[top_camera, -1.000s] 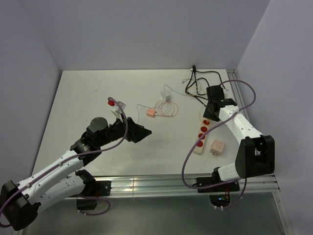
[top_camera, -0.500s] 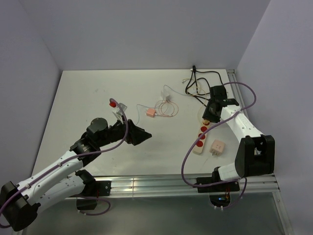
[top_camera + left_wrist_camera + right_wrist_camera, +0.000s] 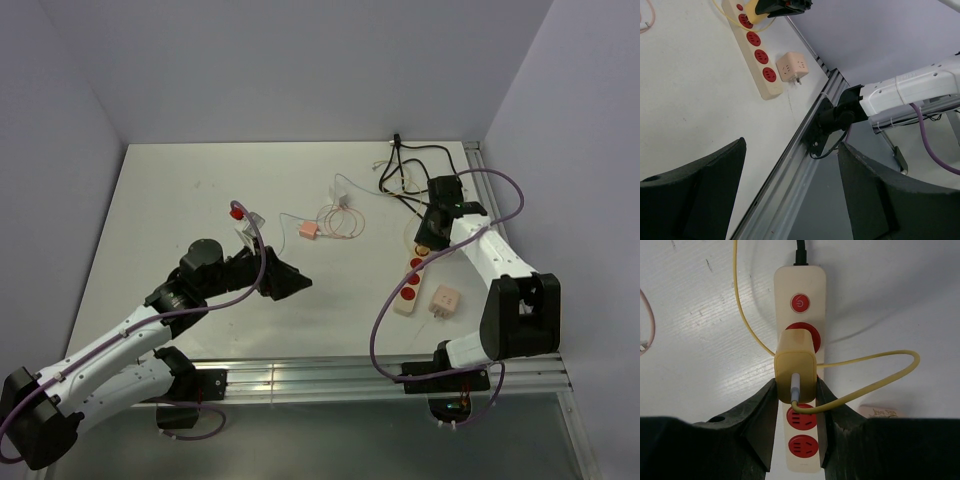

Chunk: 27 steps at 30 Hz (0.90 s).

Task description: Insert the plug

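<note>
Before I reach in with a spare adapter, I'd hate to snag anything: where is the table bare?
Bare: the far-left stretch of the table, from the back wall to the left gripper, and the near middle between that gripper and the power strip. Crowded: the right side, with black cables, the right gripper gripping the yellow plug, and thin wires mid-table.

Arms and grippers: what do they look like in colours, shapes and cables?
The left arm and right arm are white shells with black joints, each trailed by a looping purple cable. Left gripper and right gripper: matte black, wedge-shaped fingers.
</note>
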Each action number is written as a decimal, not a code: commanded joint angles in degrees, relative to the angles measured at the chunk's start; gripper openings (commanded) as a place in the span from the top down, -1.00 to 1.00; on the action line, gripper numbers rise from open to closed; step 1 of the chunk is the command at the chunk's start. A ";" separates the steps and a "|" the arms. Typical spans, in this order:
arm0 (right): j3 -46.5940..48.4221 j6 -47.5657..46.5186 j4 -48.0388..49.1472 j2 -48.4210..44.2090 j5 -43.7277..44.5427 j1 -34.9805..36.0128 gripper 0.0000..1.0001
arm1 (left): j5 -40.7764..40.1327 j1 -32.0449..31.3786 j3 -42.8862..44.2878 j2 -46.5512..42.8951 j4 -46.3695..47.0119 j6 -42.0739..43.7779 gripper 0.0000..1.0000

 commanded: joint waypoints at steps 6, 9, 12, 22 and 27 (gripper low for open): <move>0.14 0.61 1.74 2.59 1.04 0.41 1.00 | 2.19 -0.10 1.75 -0.28 1.41 0.30 -0.59; -0.03 0.52 2.09 3.47 0.61 0.58 1.00 | 2.45 -0.10 1.92 -0.19 1.49 0.30 -0.59; 0.49 0.70 1.14 3.91 -0.10 0.67 1.00 | 2.37 -0.19 1.92 -0.19 1.50 0.30 -0.59; 5.24 0.35 -3.79 10.49 1.83 1.55 1.00 | 3.86 -0.19 2.80 1.04 2.81 -0.75 -0.59; 4.46 -0.01 -5.29 13.32 1.58 1.55 1.00 | 3.42 -0.10 2.63 -0.01 2.46 -0.93 -0.59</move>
